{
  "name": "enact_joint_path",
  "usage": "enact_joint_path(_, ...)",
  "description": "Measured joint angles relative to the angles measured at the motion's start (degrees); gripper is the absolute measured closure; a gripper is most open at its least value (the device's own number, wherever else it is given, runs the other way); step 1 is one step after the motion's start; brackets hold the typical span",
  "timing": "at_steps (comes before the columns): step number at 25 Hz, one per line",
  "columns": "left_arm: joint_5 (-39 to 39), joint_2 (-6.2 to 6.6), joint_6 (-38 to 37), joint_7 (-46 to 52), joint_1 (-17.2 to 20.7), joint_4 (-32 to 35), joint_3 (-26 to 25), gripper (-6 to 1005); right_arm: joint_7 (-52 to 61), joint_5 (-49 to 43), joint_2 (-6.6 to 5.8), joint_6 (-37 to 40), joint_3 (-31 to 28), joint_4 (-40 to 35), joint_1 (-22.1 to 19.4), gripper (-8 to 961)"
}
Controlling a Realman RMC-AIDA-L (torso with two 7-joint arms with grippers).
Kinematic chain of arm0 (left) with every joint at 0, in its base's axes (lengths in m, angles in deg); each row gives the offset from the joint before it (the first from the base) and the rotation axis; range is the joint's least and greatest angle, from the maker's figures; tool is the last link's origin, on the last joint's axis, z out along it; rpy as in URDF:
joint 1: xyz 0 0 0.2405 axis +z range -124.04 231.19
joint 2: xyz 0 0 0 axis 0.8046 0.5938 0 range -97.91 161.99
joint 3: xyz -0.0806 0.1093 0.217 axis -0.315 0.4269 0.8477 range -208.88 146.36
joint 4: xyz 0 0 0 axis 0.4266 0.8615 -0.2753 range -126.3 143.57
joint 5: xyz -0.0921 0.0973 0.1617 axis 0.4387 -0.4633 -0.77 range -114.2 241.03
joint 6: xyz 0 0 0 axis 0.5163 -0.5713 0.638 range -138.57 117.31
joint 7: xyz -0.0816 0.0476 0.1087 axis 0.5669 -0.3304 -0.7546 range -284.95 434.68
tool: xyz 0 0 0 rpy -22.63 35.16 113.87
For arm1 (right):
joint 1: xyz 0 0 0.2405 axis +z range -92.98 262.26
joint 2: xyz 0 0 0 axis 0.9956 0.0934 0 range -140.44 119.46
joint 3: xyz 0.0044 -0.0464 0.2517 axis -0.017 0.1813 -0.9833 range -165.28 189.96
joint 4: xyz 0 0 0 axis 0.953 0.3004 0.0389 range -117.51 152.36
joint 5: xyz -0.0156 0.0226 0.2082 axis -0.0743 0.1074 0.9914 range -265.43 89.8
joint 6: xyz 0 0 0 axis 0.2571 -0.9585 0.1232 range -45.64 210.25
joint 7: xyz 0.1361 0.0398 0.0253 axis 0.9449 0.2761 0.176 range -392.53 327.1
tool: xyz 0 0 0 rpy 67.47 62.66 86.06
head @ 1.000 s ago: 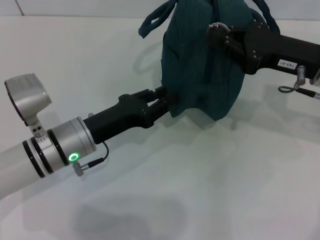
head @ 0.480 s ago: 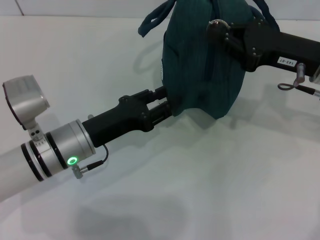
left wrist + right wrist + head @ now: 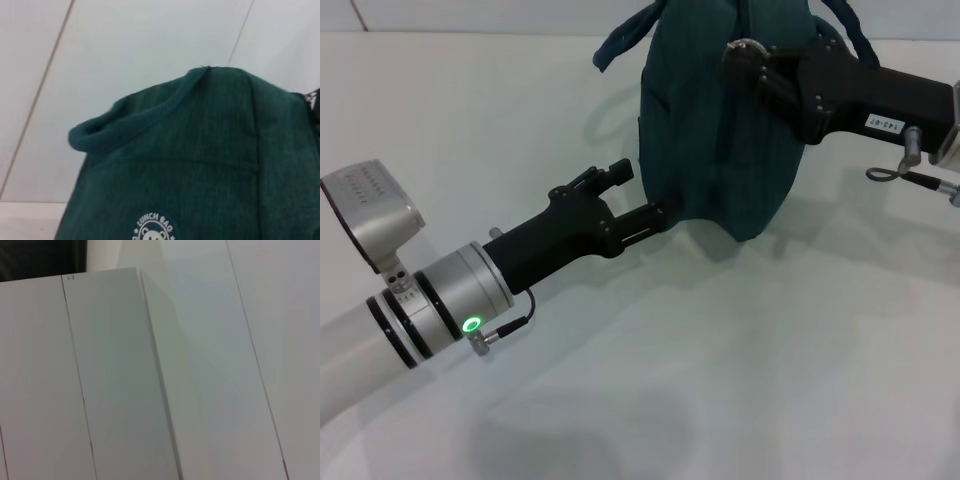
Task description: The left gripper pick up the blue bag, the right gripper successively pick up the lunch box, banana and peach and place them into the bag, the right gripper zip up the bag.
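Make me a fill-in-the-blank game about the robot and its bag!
The blue bag stands on the ____ table.
The ring glowing on the left arm's silver cuff is ____.
The round logo on the bag says "LUNCH ____".
The right tool is at the bag's ____ part.

Missing words: white; green; BAG; upper

Pale white panels fill the right wrist view, split by thin dark seams (one block stands forward with a sharp vertical edge, shading the surface beside it), and a dark patch sits in one corner.
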Motion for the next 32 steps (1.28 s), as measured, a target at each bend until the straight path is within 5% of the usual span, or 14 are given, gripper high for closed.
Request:
enact_joint_path(5,0.16,0.01,0.20,-0.07,-0.03,-0.05,0.00,118,-0.01,0.04,0.03,-0.22,0.01,0.13,0.15,922)
enact_joint_path(10,0.26,0.01,0.24,-0.10,-0.04,0.23,0.08,117,-0.08,0.08,0.03,-0.39,0.01,0.21,0.15,921)
enact_joint_path(16,-0.12,0.01,-0.04,-3.00,-0.06,0.35,0.37,266,-0.21,0.08,0.00,-0.39,-0.20,0.33,-0.41,920)
enact_joint_path(21,-0.03,0.01,-0.21,-3.51,0.07,0.14,0.20,497,-0.42,0.08,-0.05,-0.38,-0.48,0.84,-0.53,919)
enact_joint_path(32,-0.02,0.01,-0.29,-3.56,0.36,-0.05,0.09,748,-0.24,2.28,-0.13,-0.36,-0.76,0.98,-1.68,918)
